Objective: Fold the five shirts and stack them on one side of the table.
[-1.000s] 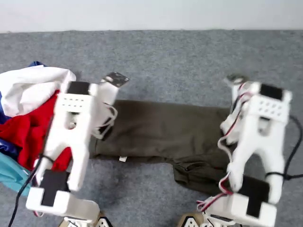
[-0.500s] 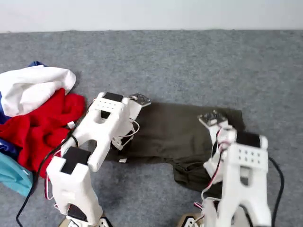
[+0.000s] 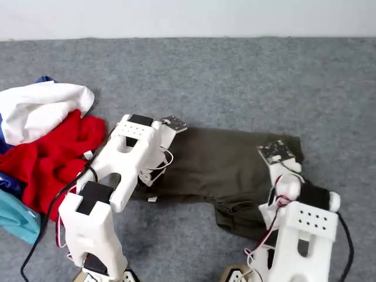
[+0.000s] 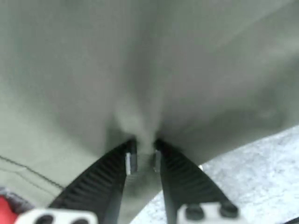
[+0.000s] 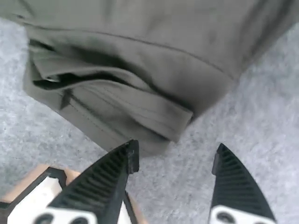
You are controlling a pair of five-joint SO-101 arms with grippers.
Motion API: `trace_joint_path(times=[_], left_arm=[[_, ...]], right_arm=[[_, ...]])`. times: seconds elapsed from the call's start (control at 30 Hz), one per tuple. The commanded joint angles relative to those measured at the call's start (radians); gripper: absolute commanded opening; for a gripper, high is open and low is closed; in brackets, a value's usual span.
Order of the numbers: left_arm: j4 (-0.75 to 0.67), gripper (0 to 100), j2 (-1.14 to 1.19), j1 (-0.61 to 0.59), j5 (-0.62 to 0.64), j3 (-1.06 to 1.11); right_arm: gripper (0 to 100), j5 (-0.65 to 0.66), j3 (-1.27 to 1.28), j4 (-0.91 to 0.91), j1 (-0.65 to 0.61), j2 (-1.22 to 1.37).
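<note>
An olive shirt (image 3: 217, 164) lies partly folded across the middle of the grey table. My left gripper (image 4: 142, 156) is shut on a pinched ridge of the olive shirt (image 4: 140, 70); in the high view the left arm (image 3: 132, 155) bends down over the shirt's left end. My right gripper (image 5: 175, 158) hangs open just above the carpet, beside a bunched, folded sleeve edge of the olive shirt (image 5: 131, 107), with nothing between its fingers. The right arm (image 3: 294, 197) stands over the shirt's right end.
A loose pile of shirts sits at the left edge: white (image 3: 41, 108) on top, red (image 3: 53, 153), dark blue (image 3: 9, 182) and teal (image 3: 12, 217). Bare grey table (image 3: 235, 82) stretches behind the olive shirt and to its right.
The left arm came down from a raised pose onto the olive shirt. Over the last half second the left arm held still while the right arm drew back towards the near edge.
</note>
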Motion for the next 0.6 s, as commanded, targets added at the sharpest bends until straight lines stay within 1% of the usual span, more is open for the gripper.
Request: trace_joint_path(times=[0.0, 0.07, 0.23, 0.3, 0.47, 0.57], left_arm=[[-0.002, 8, 0.014, 0.011, 0.006, 0.012], [-0.002, 8, 0.015, 0.011, 0.006, 0.013], [-0.002, 8, 0.015, 0.009, 0.006, 0.013], [-0.002, 8, 0.015, 0.009, 0.006, 0.015], [-0.002, 8, 0.015, 0.009, 0.006, 0.016], [-0.002, 8, 0.015, 0.009, 0.006, 0.016]], right_arm=[[25.1, -0.008, -0.005, -0.015, 0.03, 0.058], [23.3, -0.008, -0.006, -0.025, 0.028, 0.097], [5.4, -0.014, -0.006, -0.099, 0.028, 0.191], [1.9, -0.014, -0.006, -0.143, 0.028, 0.223], [7.7, -0.017, -0.006, -0.197, 0.033, 0.288], [11.2, -0.041, -0.006, -0.211, 0.033, 0.303]])
